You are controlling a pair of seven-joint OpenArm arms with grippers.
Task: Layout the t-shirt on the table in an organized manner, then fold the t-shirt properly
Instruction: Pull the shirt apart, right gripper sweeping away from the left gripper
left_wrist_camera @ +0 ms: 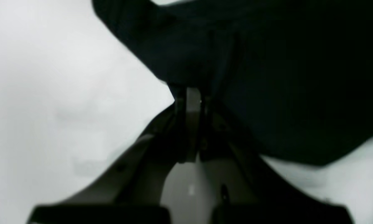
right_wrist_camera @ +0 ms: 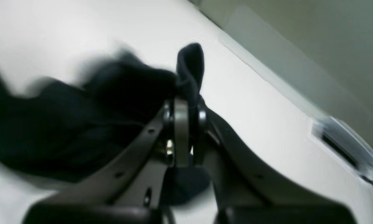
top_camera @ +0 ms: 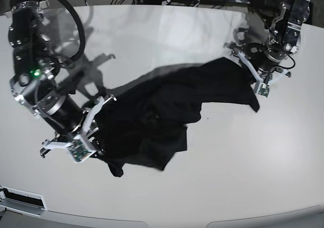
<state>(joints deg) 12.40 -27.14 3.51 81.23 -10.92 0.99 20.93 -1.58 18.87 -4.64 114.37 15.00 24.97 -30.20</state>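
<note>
Your 2 end effectors grip the black t-shirt (top_camera: 162, 111): left end effector (left_wrist_camera: 191, 93) and right end effector (right_wrist_camera: 186, 102) are clamped on fabric, seemingly stretched above the table (top_camera: 243, 157).

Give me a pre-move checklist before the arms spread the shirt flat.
1. Left gripper has the shirt: ok, jaws shut on fabric.
2. Right gripper has the shirt: ok, a fold sticks up between its jaws.
3. Shirt stretched between the grippers: not ok, bunched and wrinkled in the middle.
4. Shirt on the table: ok, clear of the edges.
5. Which parts are gripped: cannot tell.
6. Label side: cannot tell.
</note>
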